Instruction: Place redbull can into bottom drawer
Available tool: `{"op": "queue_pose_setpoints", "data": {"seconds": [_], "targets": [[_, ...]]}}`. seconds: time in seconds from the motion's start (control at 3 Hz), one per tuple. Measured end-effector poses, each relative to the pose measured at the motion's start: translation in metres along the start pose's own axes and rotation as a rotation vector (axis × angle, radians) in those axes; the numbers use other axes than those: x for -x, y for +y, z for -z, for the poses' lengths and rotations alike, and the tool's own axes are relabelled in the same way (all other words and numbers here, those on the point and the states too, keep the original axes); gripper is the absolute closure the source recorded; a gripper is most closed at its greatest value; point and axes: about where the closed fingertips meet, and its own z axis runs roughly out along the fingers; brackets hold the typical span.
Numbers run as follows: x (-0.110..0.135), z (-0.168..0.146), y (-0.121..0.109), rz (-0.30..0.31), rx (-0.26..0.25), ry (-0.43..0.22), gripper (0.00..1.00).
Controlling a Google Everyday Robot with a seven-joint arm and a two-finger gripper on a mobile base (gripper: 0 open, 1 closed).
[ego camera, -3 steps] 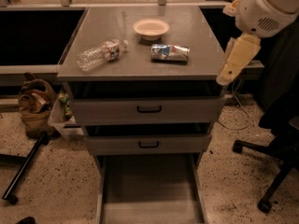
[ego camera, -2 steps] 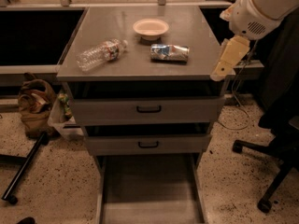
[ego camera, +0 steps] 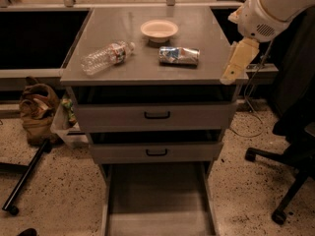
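Observation:
The redbull can (ego camera: pixel 178 55) lies on its side on the grey cabinet top (ego camera: pixel 147 70), right of centre, just in front of a white bowl. The bottom drawer (ego camera: pixel 157 200) is pulled out at the foot of the cabinet, a wide shallow grey tray with nothing in it. My gripper (ego camera: pixel 232 69) hangs from the white arm at the cabinet top's right front corner, to the right of the can and apart from it. It holds nothing that I can see.
A clear plastic water bottle (ego camera: pixel 106 57) lies on its side at the left of the top. A white bowl (ego camera: pixel 159 30) stands behind the can. Two upper drawers with black handles (ego camera: pixel 157 115) are slightly open. A brown bag (ego camera: pixel 37 109) sits on the floor at left, and a chair base (ego camera: pixel 283 181) at right.
My arm and gripper have moved left and a little down, from beside the cabinet to its right front corner, closer to the can. The can, bottle and bowl have not moved.

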Motion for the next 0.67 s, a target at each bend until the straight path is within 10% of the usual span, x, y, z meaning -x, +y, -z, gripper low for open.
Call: {"op": "queue_pose_setpoints", "data": {"seconds": [0.67], "targets": [[0.006,-0.057,-0.051,0.038,0.038,-0.029,0.00]]}}
